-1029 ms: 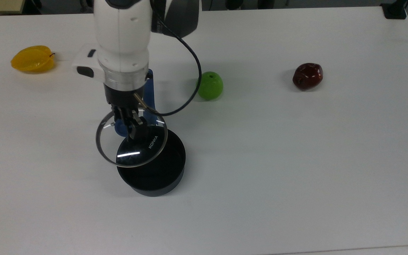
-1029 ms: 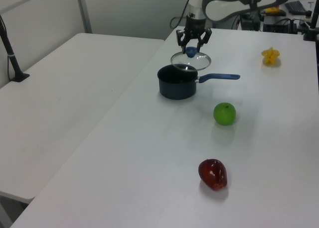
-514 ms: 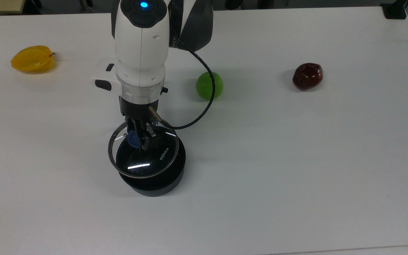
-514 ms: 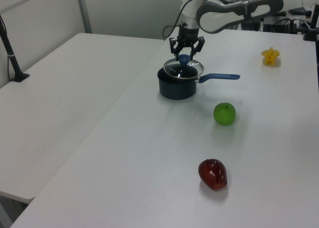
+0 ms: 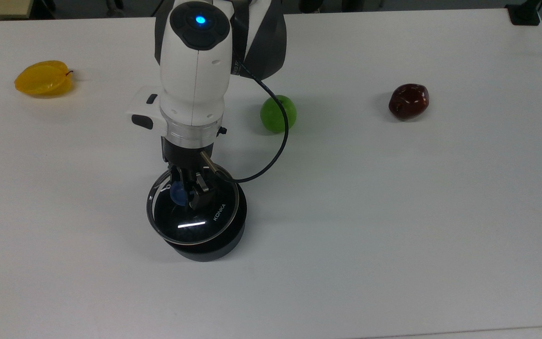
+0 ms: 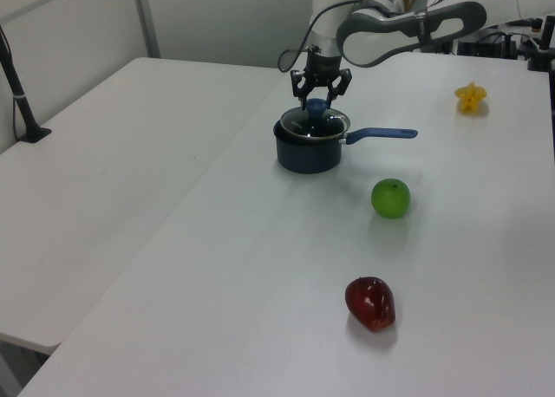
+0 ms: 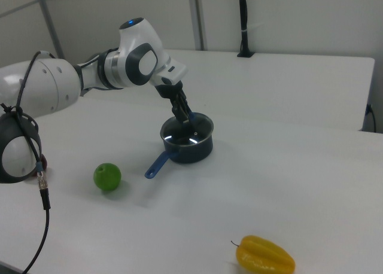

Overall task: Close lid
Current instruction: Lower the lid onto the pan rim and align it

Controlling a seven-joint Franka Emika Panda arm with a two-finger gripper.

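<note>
Over the black saucepan [image 5: 205,235], the lid [image 5: 195,221] sits nearly level at the rim, slightly off toward the top view's left. The gripper [image 5: 186,194] clasps its blue knob [image 6: 316,106]. On the white table [image 5: 393,212] lie a green apple [image 5: 278,113], a red apple [image 5: 408,101] and a yellow starfruit [image 5: 43,78], all well apart.

Clear glossy glass lid [image 5: 195,221] with metal rim; matt black saucepan [image 5: 214,245]; smooth white table [image 5: 393,212].

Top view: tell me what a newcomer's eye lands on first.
The white robot arm, reaching down from the top view's upper edge, its gripper shut on the blue knob of the lid over the black saucepan. Then the bright fruit: a yellow starfruit far left, green apple mid-table, dark red apple right.
</note>
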